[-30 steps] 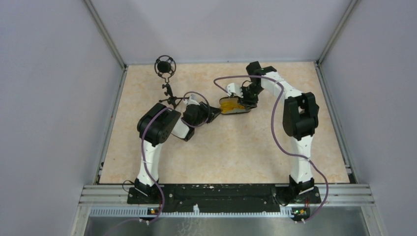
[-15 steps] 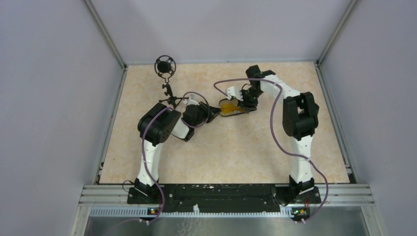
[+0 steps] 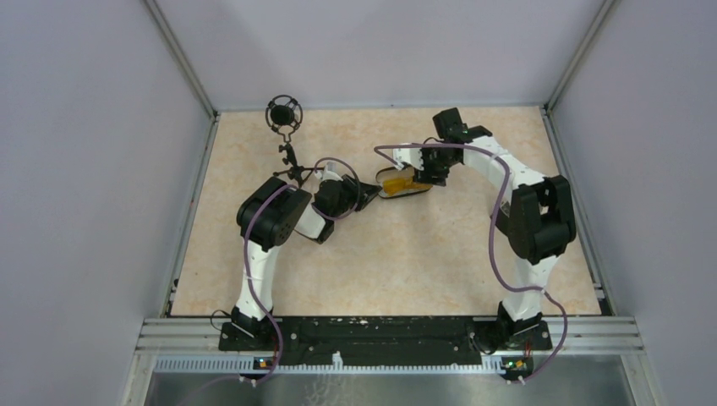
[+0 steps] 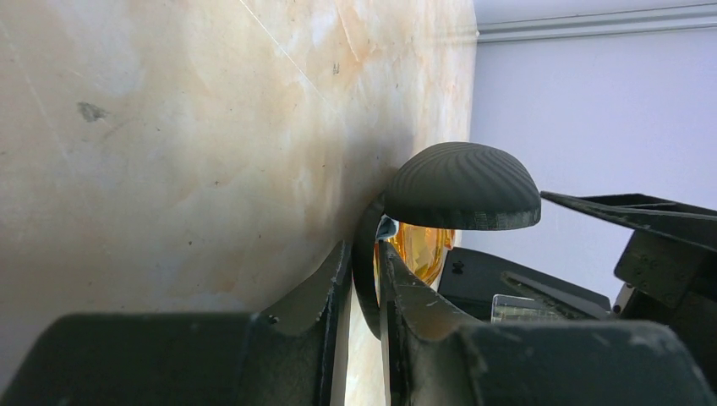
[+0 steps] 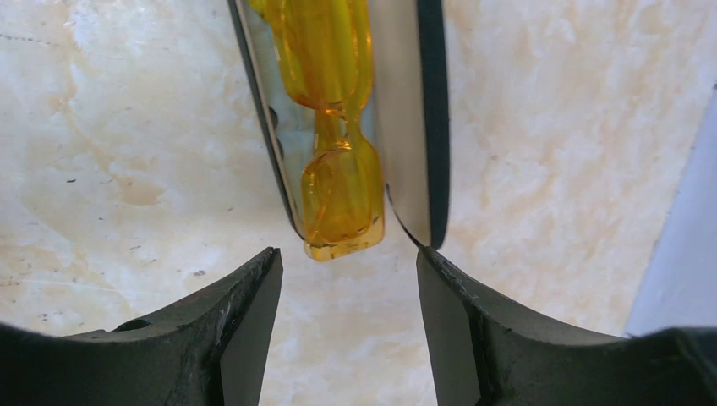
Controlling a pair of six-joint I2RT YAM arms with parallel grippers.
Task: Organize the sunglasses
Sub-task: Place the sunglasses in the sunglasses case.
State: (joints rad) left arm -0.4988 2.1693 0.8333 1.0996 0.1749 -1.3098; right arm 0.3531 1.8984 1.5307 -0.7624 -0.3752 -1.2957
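Right wrist view has the right end effector (image 5: 347,271) with its two fingers well apart and nothing between them, hanging over the pale marbled surface (image 5: 550,127). Just ahead of its fingertips lies the near end of the orange sunglasses (image 5: 338,186), folded and resting in the open black case (image 5: 429,127) against the tan lining; neither finger touches them. In the left wrist view, the left end effector (image 4: 363,254) has its fingers drawn close, clamped on the thin black edge of the case, with the ribbed lid and an amber lens just beyond its tips.
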